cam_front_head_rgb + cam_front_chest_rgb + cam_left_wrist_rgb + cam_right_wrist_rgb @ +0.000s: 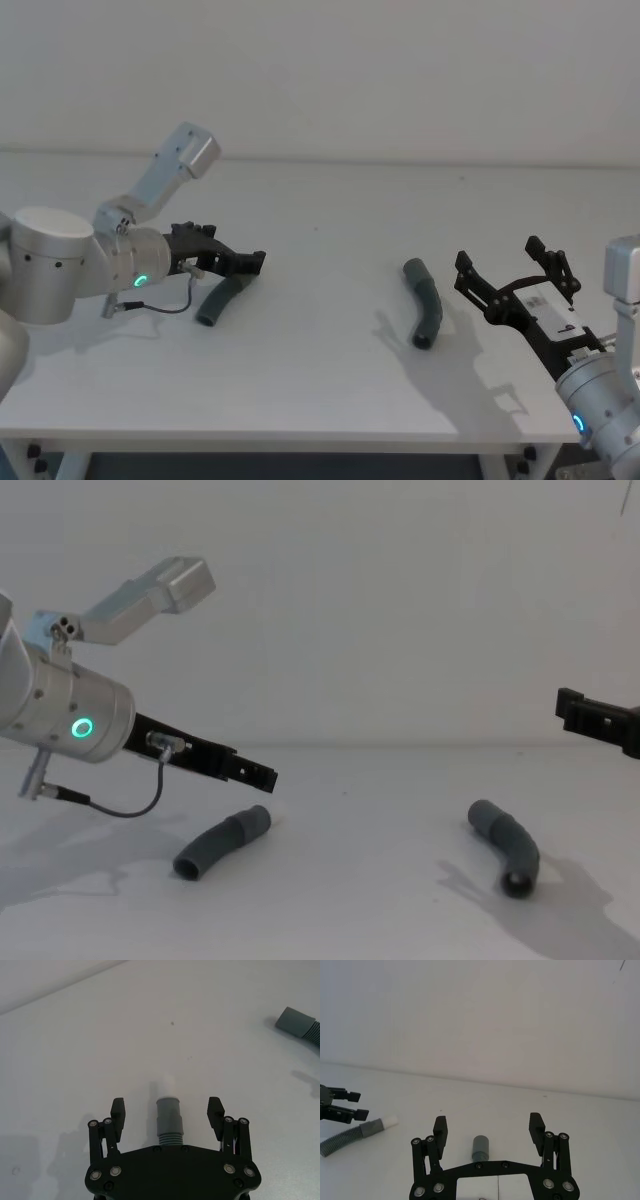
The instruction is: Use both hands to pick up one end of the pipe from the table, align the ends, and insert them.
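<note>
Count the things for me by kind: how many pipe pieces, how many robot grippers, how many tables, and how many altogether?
Pipe pieces: 2 (left pipe piece, right pipe piece)
Grippers: 2 (left gripper, right gripper)
Tables: 1 (table)
Total: 5

Two pieces lie well apart on the counter (320, 390): the left pipe piece (222, 300) on the robot's left, the right pipe piece (425, 303) right of centre. The left gripper (256, 262) hangs just above the left pipe piece, with its fingers (118, 1110) apart on either side. The right gripper (500, 258) is just right of the right pipe piece, not touching it.
</note>
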